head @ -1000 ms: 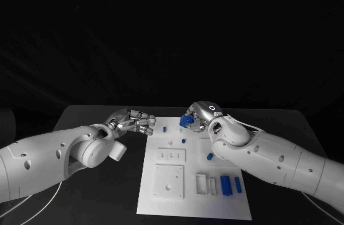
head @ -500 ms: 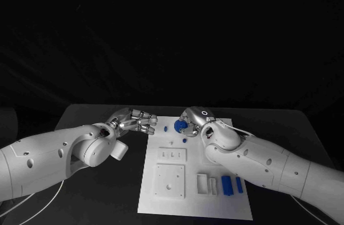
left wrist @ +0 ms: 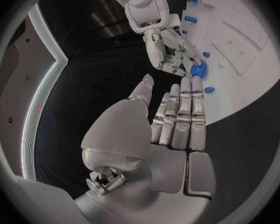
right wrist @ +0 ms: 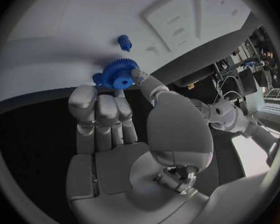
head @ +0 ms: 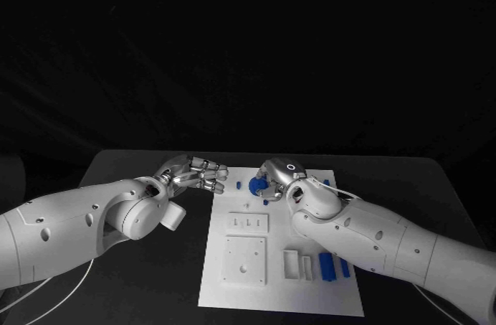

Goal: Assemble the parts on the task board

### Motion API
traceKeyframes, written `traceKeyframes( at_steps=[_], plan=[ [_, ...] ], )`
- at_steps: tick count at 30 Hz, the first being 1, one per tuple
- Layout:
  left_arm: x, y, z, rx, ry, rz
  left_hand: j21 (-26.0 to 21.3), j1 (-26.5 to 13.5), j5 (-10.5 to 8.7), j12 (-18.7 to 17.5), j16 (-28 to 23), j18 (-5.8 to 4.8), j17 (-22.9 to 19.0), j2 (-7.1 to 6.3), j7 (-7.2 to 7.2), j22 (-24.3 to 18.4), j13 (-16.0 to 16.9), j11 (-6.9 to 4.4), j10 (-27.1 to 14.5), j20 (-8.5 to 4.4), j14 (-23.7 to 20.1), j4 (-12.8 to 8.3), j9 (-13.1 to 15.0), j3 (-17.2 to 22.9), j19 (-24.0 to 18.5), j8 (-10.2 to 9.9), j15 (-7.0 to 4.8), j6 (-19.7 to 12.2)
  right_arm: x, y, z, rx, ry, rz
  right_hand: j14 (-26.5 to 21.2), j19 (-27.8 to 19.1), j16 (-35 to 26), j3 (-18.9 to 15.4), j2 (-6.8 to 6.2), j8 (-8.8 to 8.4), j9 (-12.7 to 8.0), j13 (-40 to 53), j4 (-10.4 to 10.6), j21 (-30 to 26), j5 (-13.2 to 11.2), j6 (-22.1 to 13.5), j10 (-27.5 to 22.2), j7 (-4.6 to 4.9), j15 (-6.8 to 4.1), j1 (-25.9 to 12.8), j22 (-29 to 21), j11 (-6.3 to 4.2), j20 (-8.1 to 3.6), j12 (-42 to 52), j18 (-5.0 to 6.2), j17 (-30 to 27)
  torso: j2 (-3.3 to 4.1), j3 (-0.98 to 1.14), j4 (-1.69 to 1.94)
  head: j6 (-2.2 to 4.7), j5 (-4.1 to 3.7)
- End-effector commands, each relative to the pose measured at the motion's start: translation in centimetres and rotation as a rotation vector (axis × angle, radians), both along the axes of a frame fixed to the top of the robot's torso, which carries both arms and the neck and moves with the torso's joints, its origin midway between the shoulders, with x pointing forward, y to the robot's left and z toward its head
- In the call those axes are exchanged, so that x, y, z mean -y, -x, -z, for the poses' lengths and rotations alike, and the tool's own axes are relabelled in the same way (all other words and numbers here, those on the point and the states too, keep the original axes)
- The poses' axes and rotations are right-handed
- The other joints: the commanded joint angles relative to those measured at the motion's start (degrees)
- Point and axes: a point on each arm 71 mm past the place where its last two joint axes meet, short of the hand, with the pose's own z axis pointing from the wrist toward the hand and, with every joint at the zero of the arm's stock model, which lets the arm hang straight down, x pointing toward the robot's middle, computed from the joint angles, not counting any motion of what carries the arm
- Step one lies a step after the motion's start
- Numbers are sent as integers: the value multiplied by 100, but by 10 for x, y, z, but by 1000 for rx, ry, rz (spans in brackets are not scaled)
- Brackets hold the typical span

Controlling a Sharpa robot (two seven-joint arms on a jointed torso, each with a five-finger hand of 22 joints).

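The right hand [right wrist: 124, 134] grasps a blue gear [right wrist: 120, 73] at its fingertips, just above the far end of the white board [head: 233, 278]. A small blue peg [right wrist: 124, 43] stands just beyond those fingertips. The left hand [head: 194, 174] holds nothing, fingers released and extended together beside the board's edge.

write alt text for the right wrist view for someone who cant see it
The right hand holds a blue gear in its fingers just above the white task board. A small blue peg stands on the board just beyond the gear, near raised white plates.
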Motion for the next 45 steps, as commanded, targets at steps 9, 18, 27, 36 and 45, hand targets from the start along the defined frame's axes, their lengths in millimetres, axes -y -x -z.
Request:
traceKeyframes(
  at_steps=[9,18,27,36,45],
  plan=[
    [3,1,-1,0,3,18,33,13,1,18,8,-37,7,67,2,-7,8,7,-36,-3,-13,-13,-2,-2,-31,14,21,-17,3,-5,8,-19,30,18,10,313,-56,-142,2,11,3,-18,64,-19,7,-19,-24,-1,-32,-23,607,-6,-37,-55,-76,-25,-4,-2,-9,-8,-5],
    [4,1,-1,-2,0,22,33,13,1,18,8,-37,7,67,2,-7,8,7,-36,-3,-13,-13,-2,-2,-31,14,21,-17,3,-6,10,-16,21,37,9,316,-64,-147,5,9,1,-19,70,-13,-14,-32,-22,1,-34,-26,608,-7,-40,-55,-75,-30,-6,-1,-2,-6,-20],
    [3,1,-1,-3,-1,20,33,13,1,18,8,-37,7,67,2,-7,8,7,-36,-3,-13,-13,-2,-2,-31,14,21,-17,4,-8,11,-26,16,45,6,316,-87,-152,2,9,1,-35,78,-32,-18,-44,-36,4,-36,-37,605,-7,-41,-81,-74,-45,-3,0,-9,-11,-17],
    [3,0,0,-3,-1,20,33,13,1,18,8,-37,7,67,2,-7,8,7,-36,-3,-13,-13,-2,-2,-31,14,21,-17,5,-9,14,-60,-19,41,-3,323,-163,-606,-173,13,-32,-150,1023,-140,-1046,-585,-107,107,8,-474,583,81,9,-193,-4,-81,-8,7,-5,-3,-26],
    [3,0,0,-3,-1,21,38,2,3,18,7,-38,5,61,6,-5,9,9,-38,-3,-16,-11,-5,2,-34,11,23,-52,8,-8,14,-75,-35,40,-5,324,-183,-238,-167,15,-28,-167,1144,-153,-819,-505,-117,76,-16,-1056,590,61,-16,-190,-12,-65,-8,10,-13,-15,-13]
  ],
)
